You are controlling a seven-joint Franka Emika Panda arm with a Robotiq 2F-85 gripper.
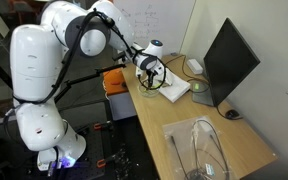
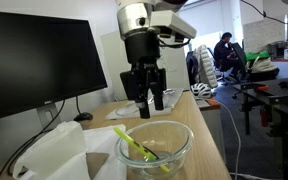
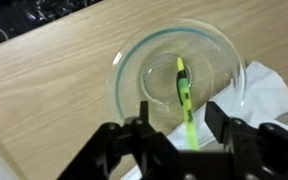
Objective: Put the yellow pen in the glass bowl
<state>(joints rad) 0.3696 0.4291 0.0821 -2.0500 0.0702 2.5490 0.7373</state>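
Observation:
The yellow pen (image 3: pixel 185 100) lies inside the glass bowl (image 3: pixel 134 62), one end down in the bowl, the other leaning over the near rim. It also shows in an exterior view (image 2: pixel 134 146) inside the bowl (image 2: pixel 174 130). My gripper (image 3: pixel 174 122) is open and empty, its two black fingers apart on either side of the pen's line, hovering above the bowl. In an exterior view the gripper (image 2: pixel 150 101) hangs just above and behind the bowl. In an exterior view the gripper (image 1: pixel 149 74) is over the bowl (image 1: pixel 160 85) beside white paper.
The bowl stands beside white paper (image 3: pixel 269 85) on a wooden desk (image 3: pixel 44 90). A black monitor (image 2: pixel 39 60) stands beside it, also seen in an exterior view (image 1: pixel 229 60). A clear plastic sheet with cables (image 1: pixel 206 150) lies at the desk's near end.

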